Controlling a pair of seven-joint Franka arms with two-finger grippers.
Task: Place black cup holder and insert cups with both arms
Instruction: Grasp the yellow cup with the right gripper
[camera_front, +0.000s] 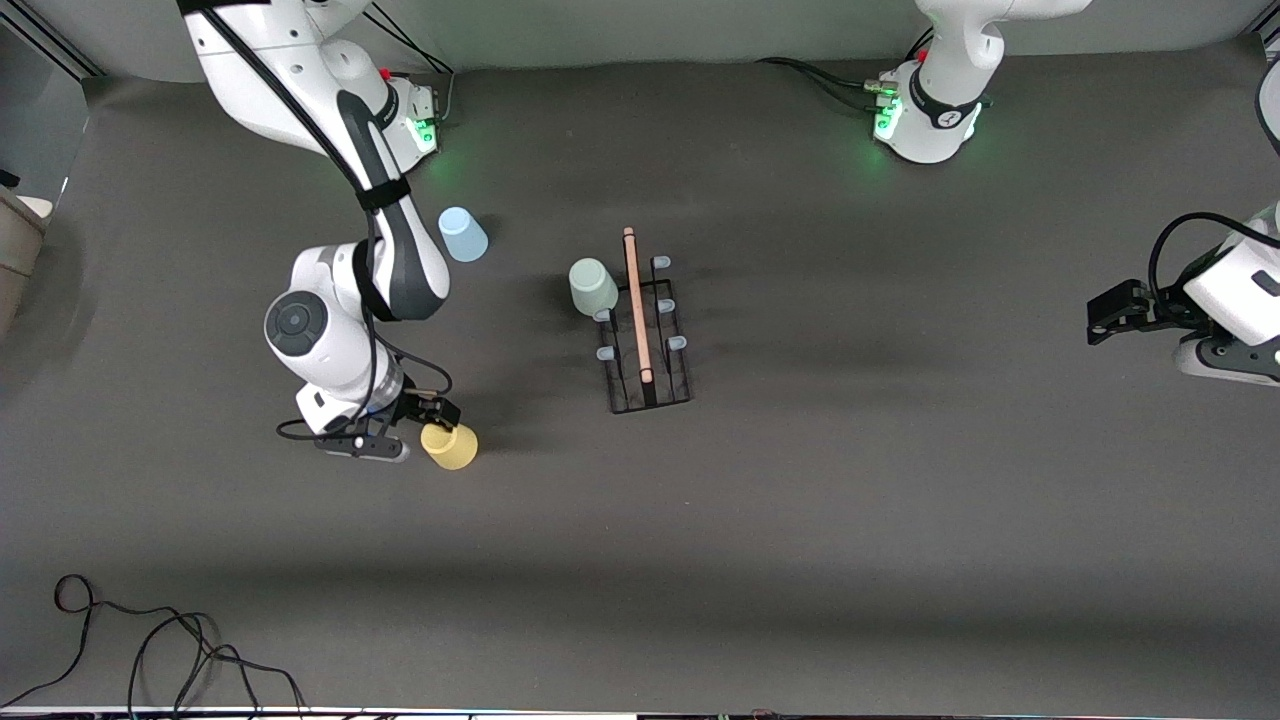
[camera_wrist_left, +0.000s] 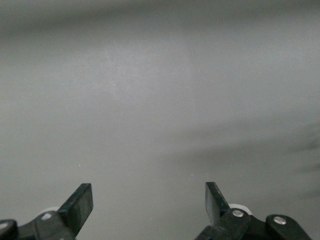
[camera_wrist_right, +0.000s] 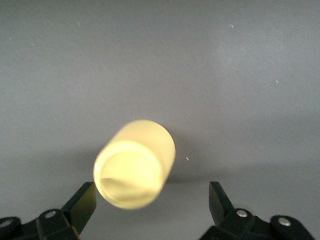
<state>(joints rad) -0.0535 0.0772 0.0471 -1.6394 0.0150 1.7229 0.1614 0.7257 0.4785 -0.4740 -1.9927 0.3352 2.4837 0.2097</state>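
The black cup holder (camera_front: 650, 340) stands mid-table, its wooden rod handle (camera_front: 637, 305) on top. A grey-green cup (camera_front: 592, 286) sits upside down on the holder's peg row, at the end farthest from the front camera, on the right arm's side. A light blue cup (camera_front: 463, 234) stands upside down near the right arm's base. The yellow cup (camera_front: 450, 446) (camera_wrist_right: 135, 164) rests on the table just ahead of my right gripper (camera_front: 440, 418) (camera_wrist_right: 152, 192), which is open, one finger close beside the cup. My left gripper (camera_front: 1112, 312) (camera_wrist_left: 149, 192) waits open over bare table at its own end.
The dark grey table (camera_front: 800, 520) stretches wide around the holder. Loose black cables (camera_front: 150, 650) lie at the table's edge nearest the front camera, toward the right arm's end. Both green-lit bases (camera_front: 925, 120) stand along the edge farthest from that camera.
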